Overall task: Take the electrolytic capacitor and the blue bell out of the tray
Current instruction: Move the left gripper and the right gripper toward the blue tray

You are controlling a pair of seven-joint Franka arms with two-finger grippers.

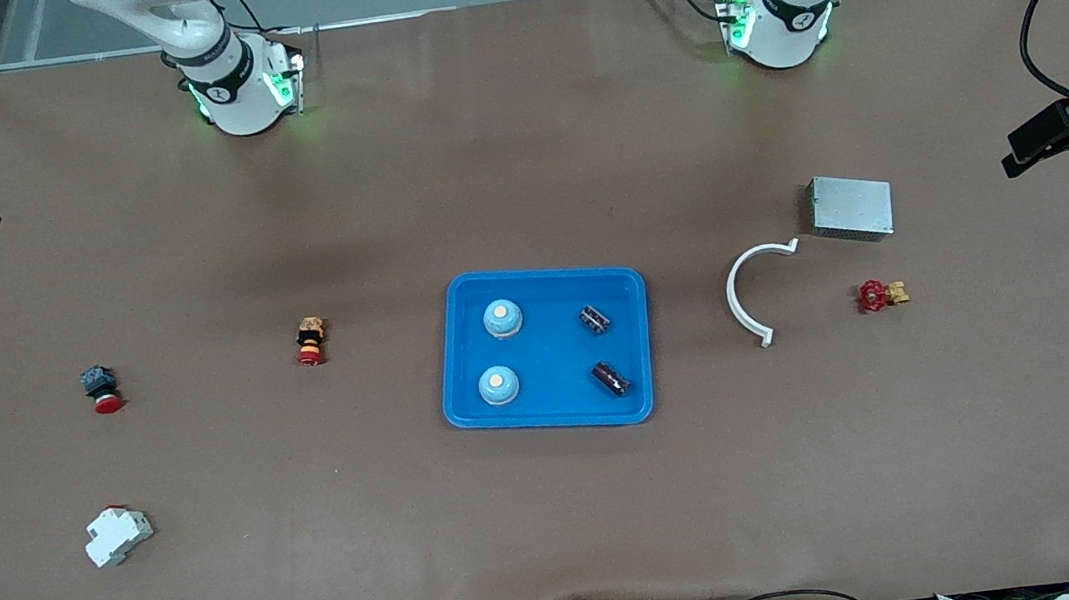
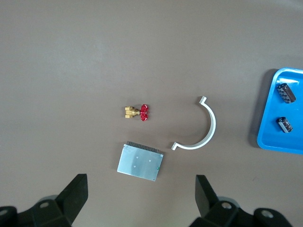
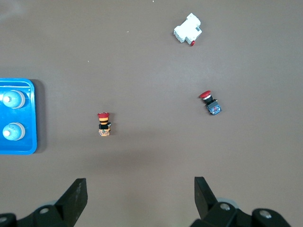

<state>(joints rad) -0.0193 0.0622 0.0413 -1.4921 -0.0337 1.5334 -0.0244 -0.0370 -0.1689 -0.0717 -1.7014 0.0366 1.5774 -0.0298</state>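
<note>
Tray point(image 1: 553, 419) mid-table holds two bells point(image 1: 501, 319) toward the right arm's end and two capacitors point(image 1: 594, 319) toward the left arm's; curved bracket point(image 1: 740, 292), metal box point(image 1: 850, 208), valve point(image 1: 881, 295) lie past the capacitors' side.

Right gripper point(image 3: 138, 201): fingers apart, empty, over bare table.
Blue tray point(image 3: 29, 146): held two bells point(image 3: 13, 99).

You are seeing the blue tray point(image 2: 284, 111) running off the edge of the left wrist view, and in the right wrist view only one end of it with two bells point(image 3: 10, 115) is showing. In the front view both arms are leaving the frame above their bases, but both grippers are appearing at its sides.
</note>
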